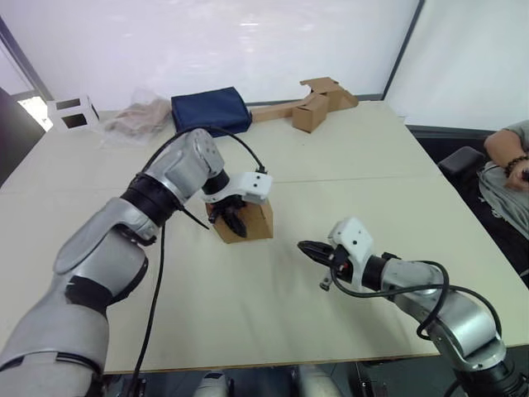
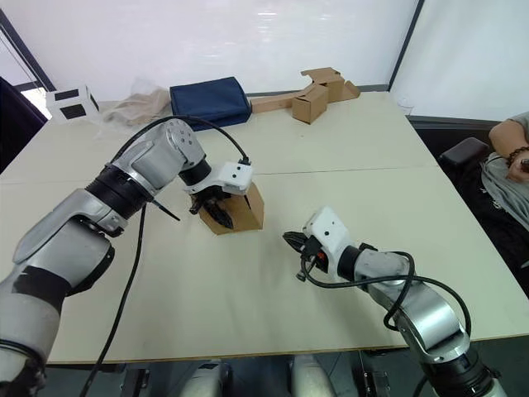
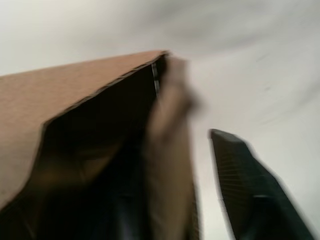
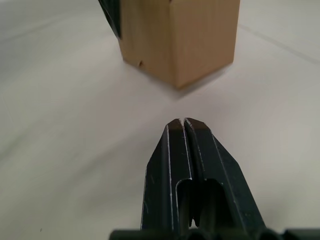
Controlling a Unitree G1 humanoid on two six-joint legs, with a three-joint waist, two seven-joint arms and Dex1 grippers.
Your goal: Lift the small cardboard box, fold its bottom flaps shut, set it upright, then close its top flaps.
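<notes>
The small cardboard box (image 1: 254,225) rests on the table (image 1: 347,157) near its middle, plain brown. My left gripper (image 1: 231,220) is at the box's left side. Its fingers are apart and straddle a cardboard panel: one black finger (image 3: 245,180) shows outside the box (image 3: 75,95), and the other lies in the dark inside. I cannot tell whether that panel is one of the bottom flaps or the top flaps. My right gripper (image 1: 307,248) is shut and empty. It hovers low over the table to the right of the box (image 4: 185,35) and points at it across a short gap.
At the table's far side lie a navy blue bag (image 1: 211,110), a crumpled plastic sheet (image 1: 136,116), a white box with dark windows (image 1: 73,112) and a smaller brown box joined to loose cardboard (image 1: 314,103). A person's arm (image 1: 511,161) shows at the right edge.
</notes>
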